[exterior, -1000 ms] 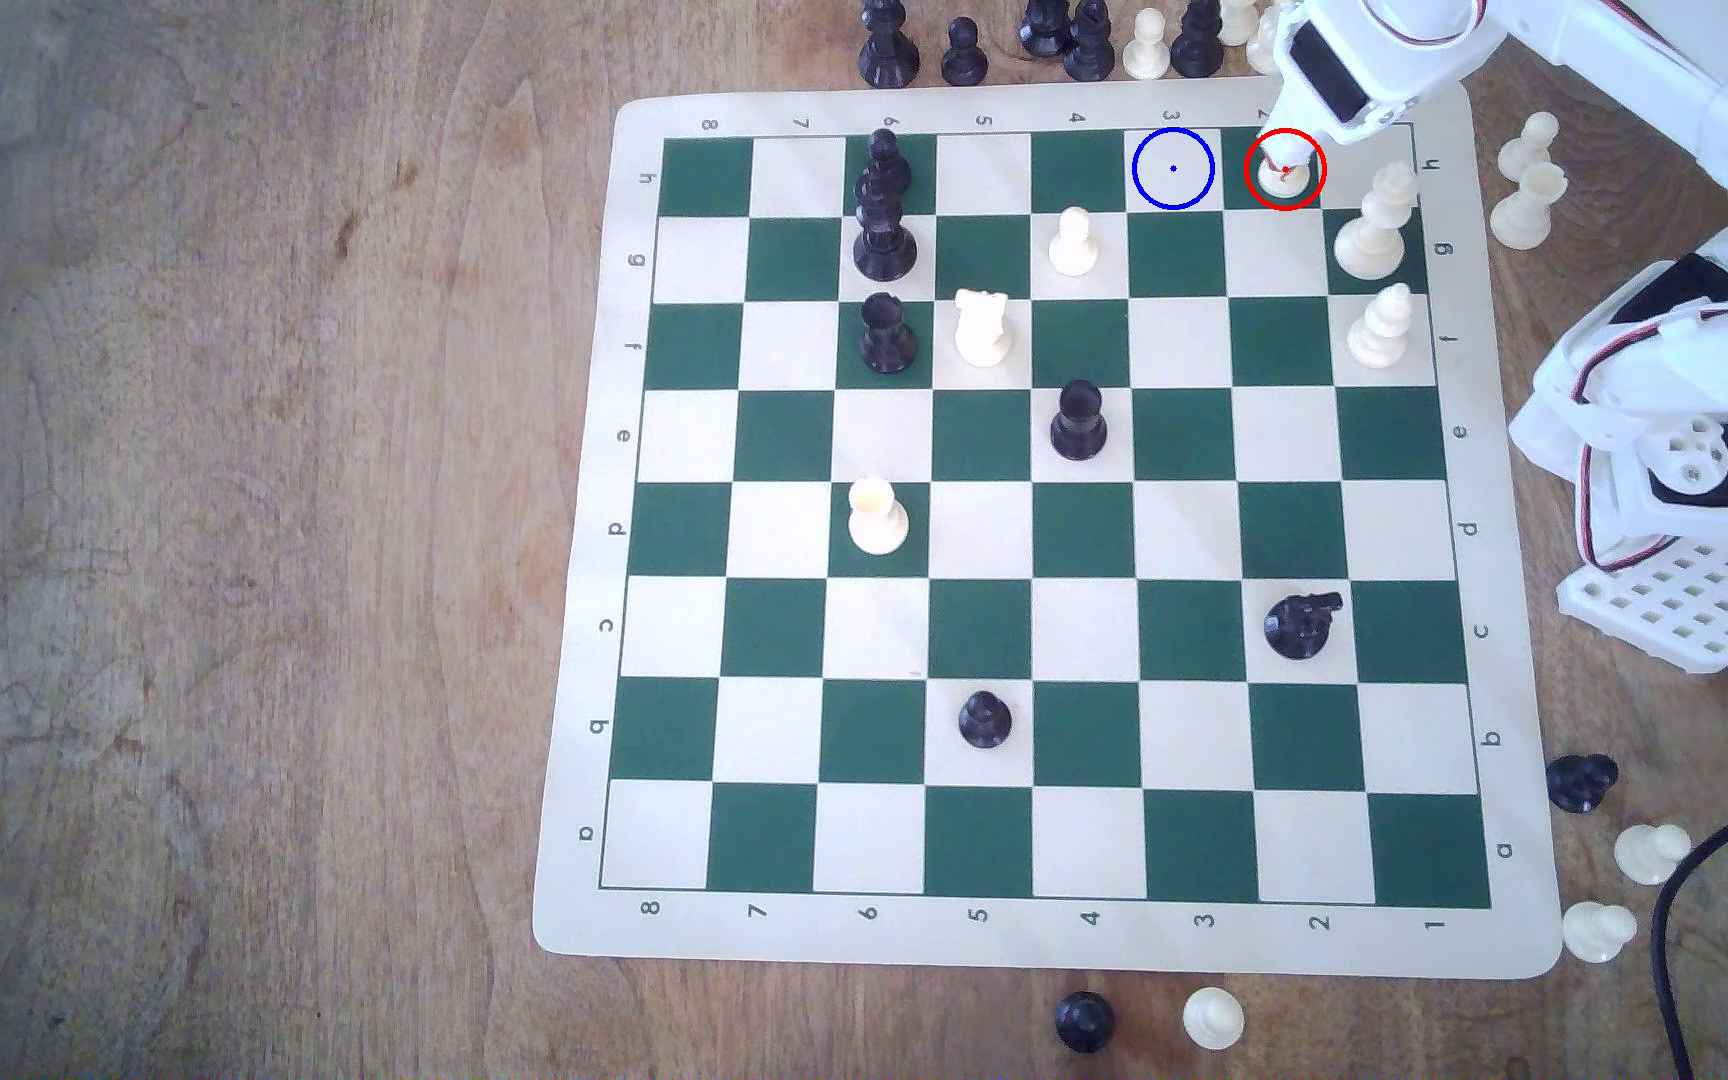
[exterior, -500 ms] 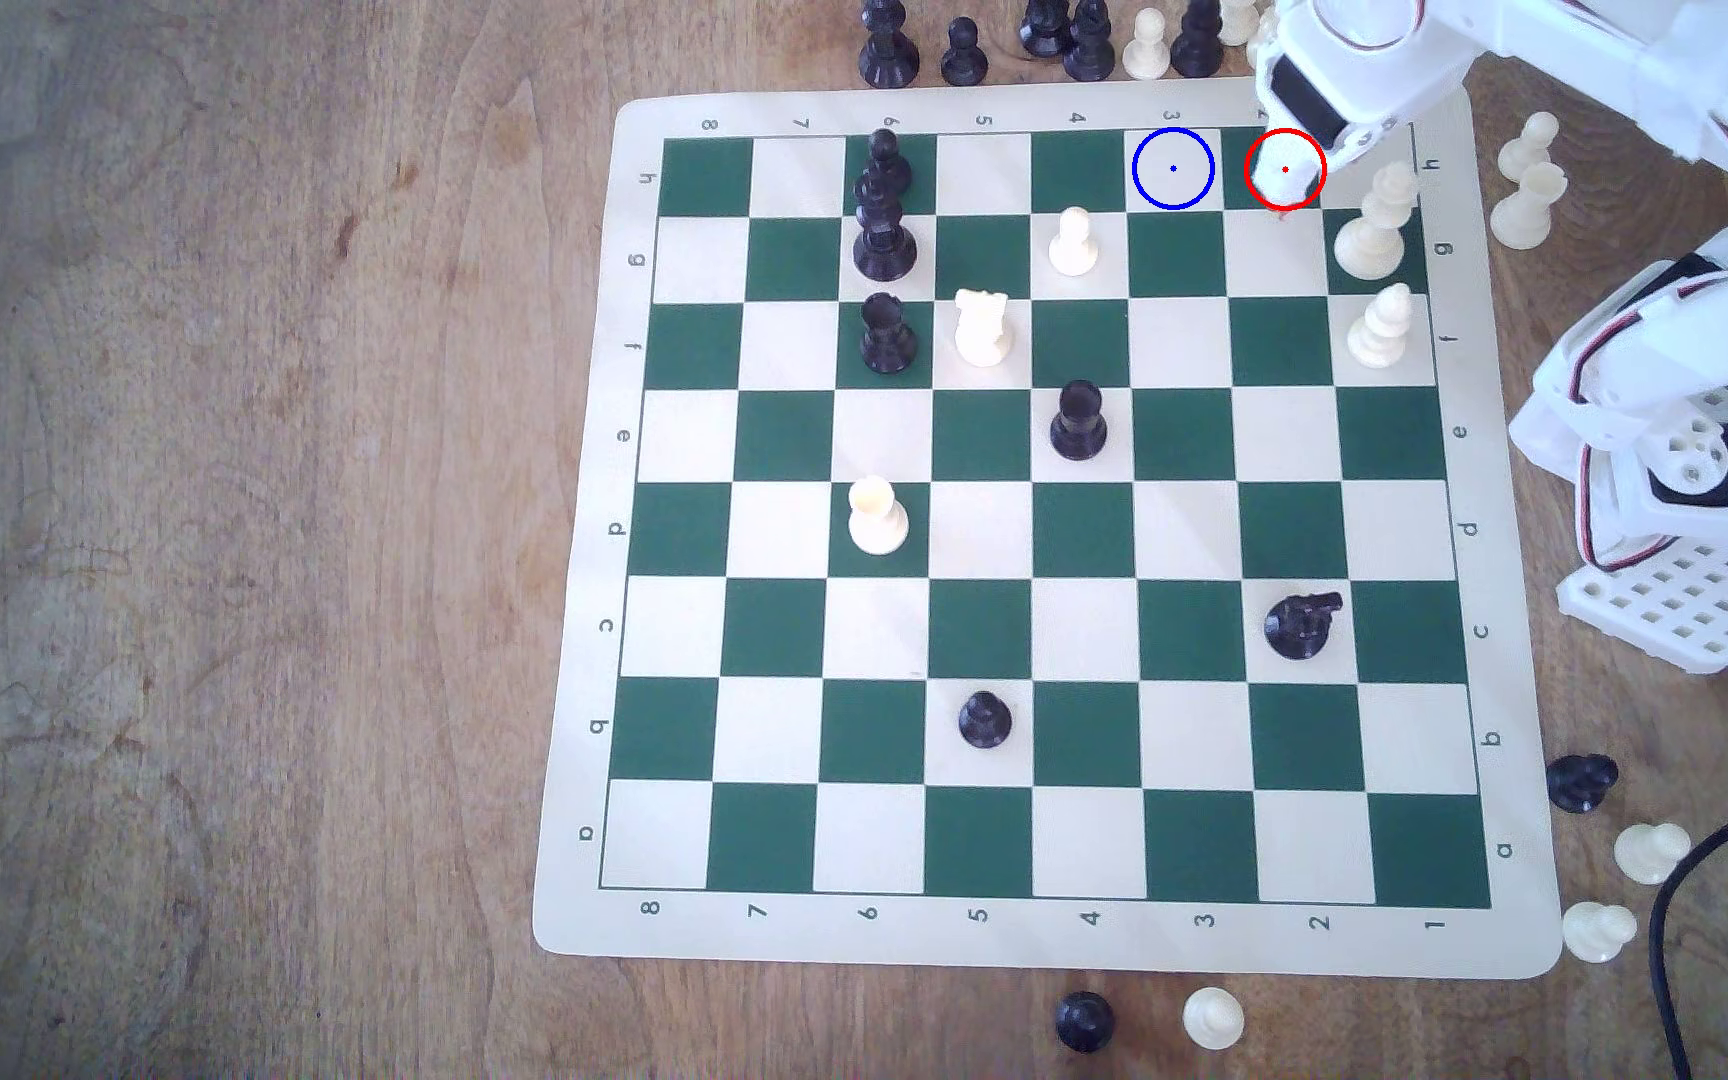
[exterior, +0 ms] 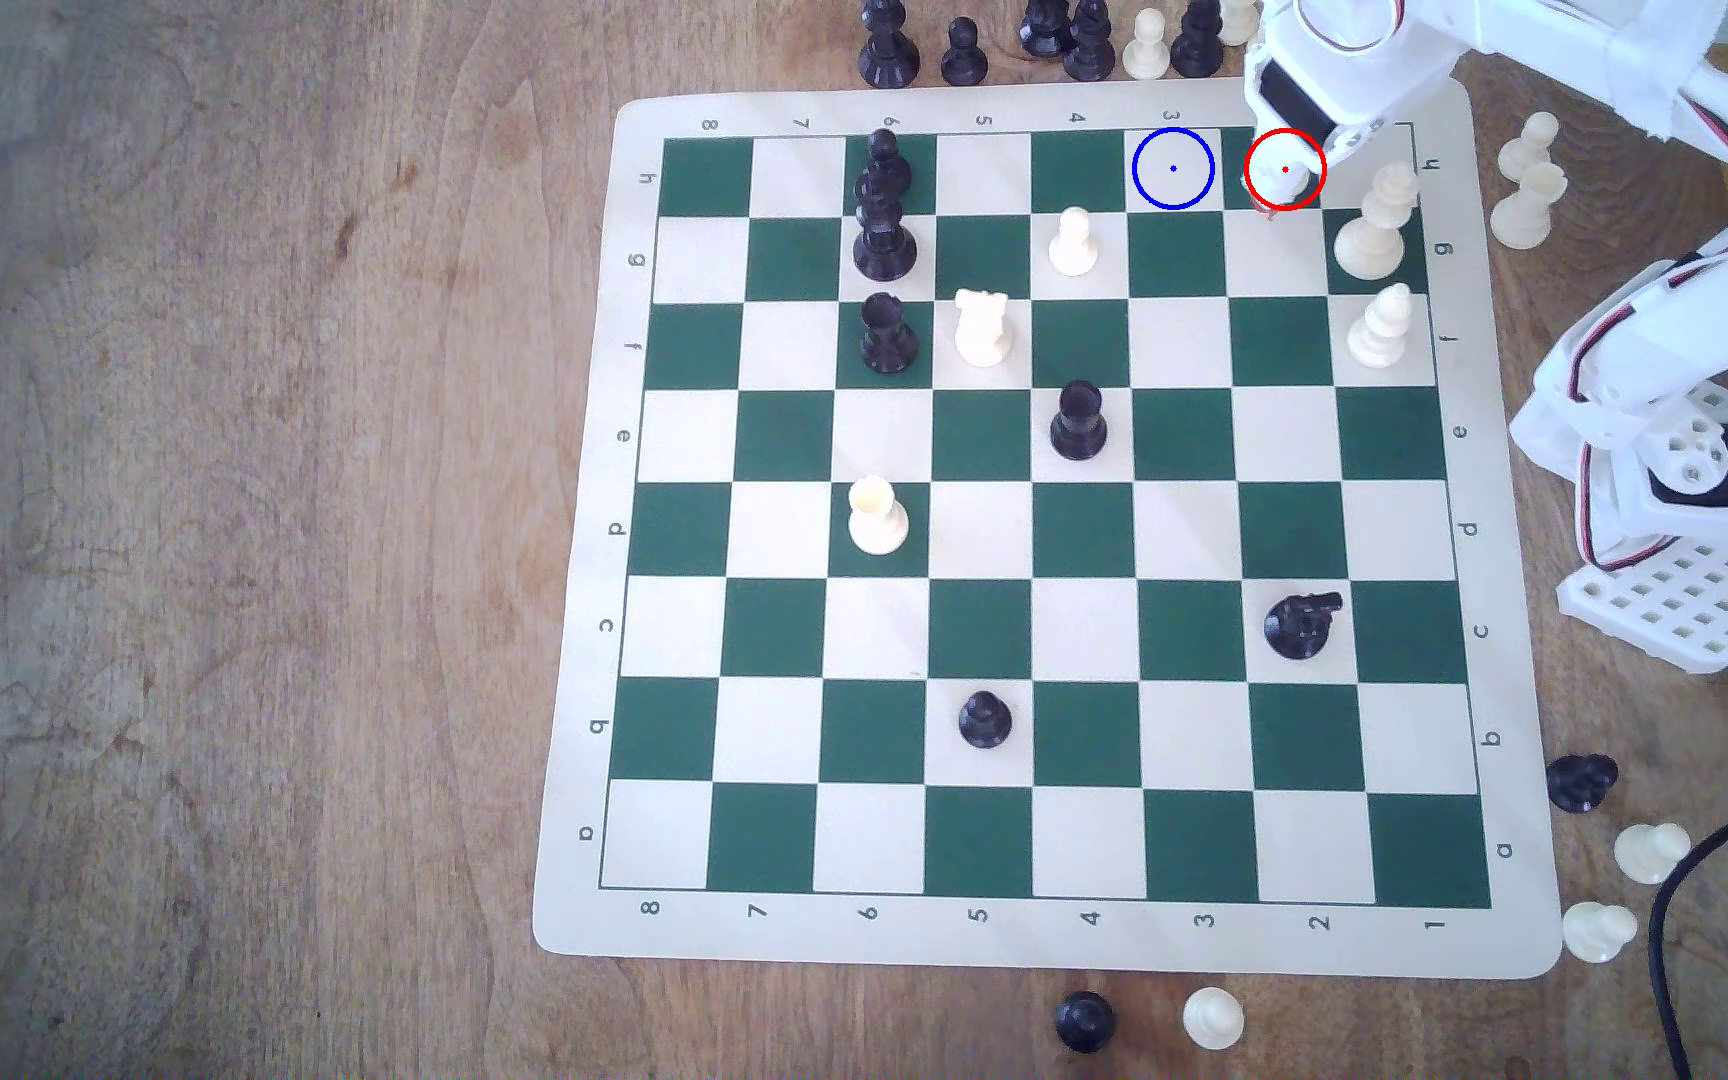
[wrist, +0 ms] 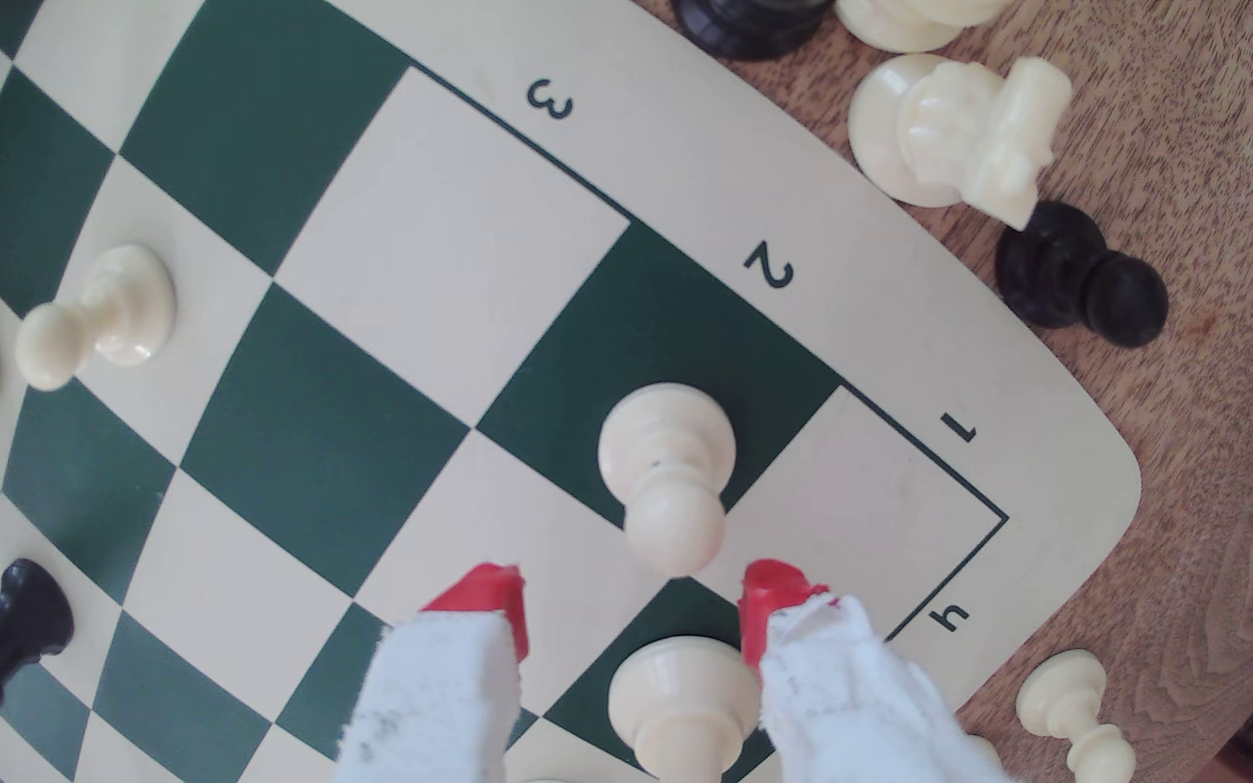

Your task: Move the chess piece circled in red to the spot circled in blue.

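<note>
- Chess piece [wrist: 665, 470] sitting upright on the green square by the 2 label, inside the red ring, not lifted yet.
- Blue-ringed spot [exterior: 1173, 168] right next door, bare.
- So basically nothing done; grab, carry and drop all left.
- Claw [wrist: 631, 610] about half open, red tips either side of the pawn's head, touching nothing, holding nothing.

You get soft, even daylight; the chessboard [wrist: 382, 226] lines bow in the wrist view, and the gripper [wrist: 631, 602] perhaps blurs.
</note>
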Robot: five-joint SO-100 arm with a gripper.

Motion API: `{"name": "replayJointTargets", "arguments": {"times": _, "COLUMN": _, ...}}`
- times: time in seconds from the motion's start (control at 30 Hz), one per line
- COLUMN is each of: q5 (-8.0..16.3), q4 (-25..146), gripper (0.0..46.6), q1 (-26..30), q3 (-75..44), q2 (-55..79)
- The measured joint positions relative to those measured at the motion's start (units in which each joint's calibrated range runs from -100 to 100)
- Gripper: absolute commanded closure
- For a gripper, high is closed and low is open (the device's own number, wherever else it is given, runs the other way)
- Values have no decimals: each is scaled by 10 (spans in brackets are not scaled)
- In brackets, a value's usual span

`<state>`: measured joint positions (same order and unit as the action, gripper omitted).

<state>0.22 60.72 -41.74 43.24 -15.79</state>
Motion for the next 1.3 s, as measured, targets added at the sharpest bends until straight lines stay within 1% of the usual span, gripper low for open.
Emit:
{"name": "replayJointTargets", "arguments": {"times": 0.13, "q5": -5, "q4": -18, "gripper": 326, "q1": -7, "q3": 0, "q2": 10}}
{"name": "replayJointTargets", "arguments": {"times": 0.43, "q5": -5, "q4": -41, "gripper": 347, "q1": -10, "q3": 0, "q2": 11}}
{"name": "replayJointTargets", "arguments": {"times": 0.6, "q5": -6, "q4": -50, "gripper": 350, "q1": 5, "q3": 0, "q2": 11}}
{"name": "replayJointTargets", "arguments": {"times": 0.7, "q5": -1, "q4": -60, "gripper": 365, "q1": 7, "q3": 0, "q2": 11}}
{"name": "replayJointTargets", "arguments": {"times": 0.83, "q5": -1, "q4": -60, "gripper": 378, "q1": 9, "q3": 0, "q2": 11}}
{"name": "replayJointTargets", "arguments": {"times": 0.9, "q5": -1, "q4": -60, "gripper": 399, "q1": 9, "q3": 0, "q2": 11}}
{"name": "replayJointTargets", "arguments": {"times": 1.03, "q5": -1, "q4": -60, "gripper": 413, "q1": 9, "q3": 0, "q2": 11}}
{"name": "replayJointTargets", "arguments": {"times": 1.1, "q5": -1, "q4": -60, "gripper": 430, "q1": 9, "q3": 0, "q2": 11}}
{"name": "replayJointTargets", "arguments": {"times": 1.17, "q5": -1, "q4": -60, "gripper": 464, "q1": 9, "q3": 0, "q2": 11}}
{"name": "replayJointTargets", "arguments": {"times": 1.3, "q5": -1, "q4": -61, "gripper": 464, "q1": 9, "q3": 0, "q2": 11}}
